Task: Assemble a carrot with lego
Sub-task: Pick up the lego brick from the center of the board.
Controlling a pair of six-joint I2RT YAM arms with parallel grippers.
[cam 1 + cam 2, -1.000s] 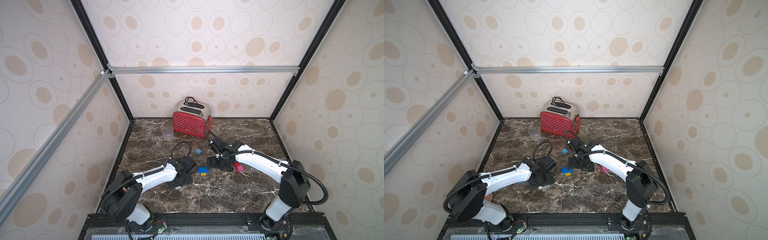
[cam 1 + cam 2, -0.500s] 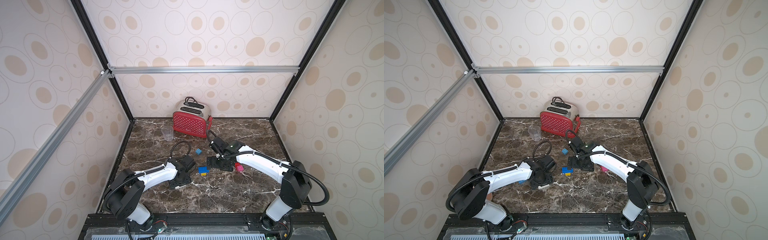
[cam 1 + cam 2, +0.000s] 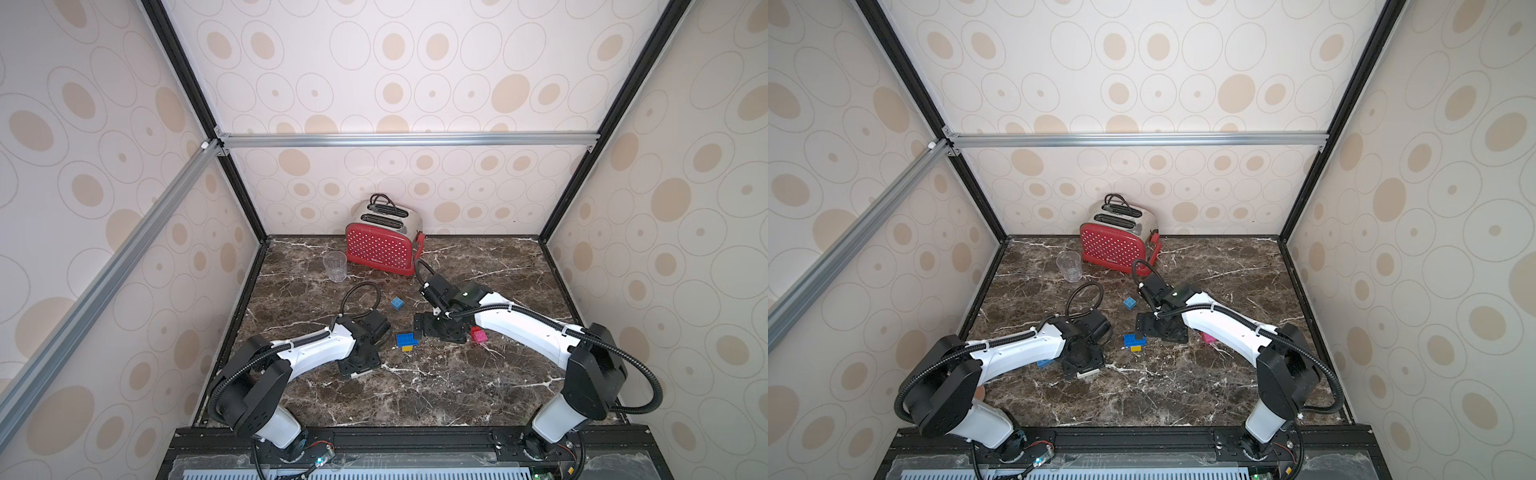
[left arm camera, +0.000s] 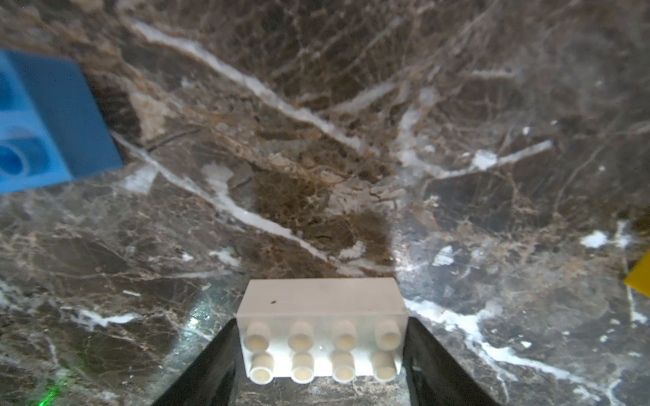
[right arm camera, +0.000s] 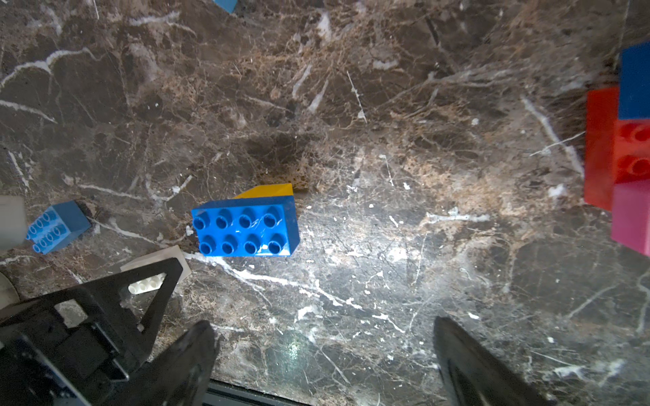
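Two grippers: left gripper [image 4: 322, 325] clamps white brick [image 4: 320, 302]; right gripper [image 5: 323, 355] wide open, empty. Frame ctr: yellow brick [image 3: 407, 348] mostly hidden under blue brick [image 3: 406, 338].

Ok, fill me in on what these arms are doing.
The left gripper straddles a white brick lying on the marble table; whether it pinches it yet is unclear. The right gripper hangs open and empty near a blue brick sitting on a yellow brick. A red, blue and pink cluster waits nearby.
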